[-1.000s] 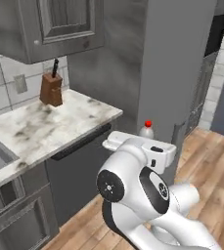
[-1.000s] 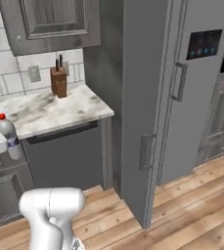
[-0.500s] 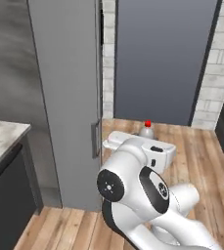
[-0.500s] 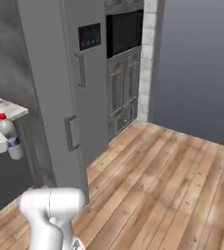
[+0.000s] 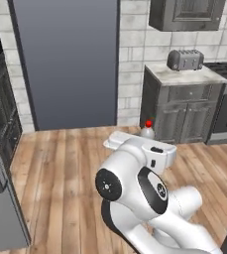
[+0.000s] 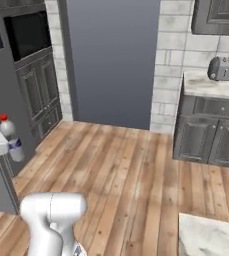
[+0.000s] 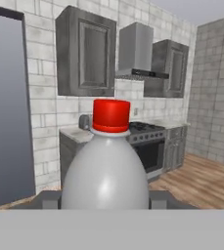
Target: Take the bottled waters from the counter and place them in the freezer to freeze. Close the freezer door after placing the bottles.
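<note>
The gripper (image 7: 105, 200) is pinching the red-capped water bottle (image 7: 106, 168), with one dark fingertip (image 7: 50, 199) on each side of its round body. So this bottle is off the counter and up in the air, standing straight. It is not in the freezer yet. The robot faces a plain grey wall panel (image 5: 65, 64) and a wood floor (image 6: 126, 170), and I cannot tell from here where the freezer is, or where the other bottle is. I think the job is partly done: one bottle is picked up, but putting it in the freezer and shutting the freezer door are still left. The hand view shows the bottle close up, with a stove (image 7: 145, 132) and a range hood (image 7: 135, 53) far behind it. The left base view shows the red cap and the bottle's pale top peeking over the white arm, plus a toaster (image 5: 185, 59) on a small counter. The right base view shows the whole bottle from the side, near a dark wall oven (image 6: 28, 35).
</note>
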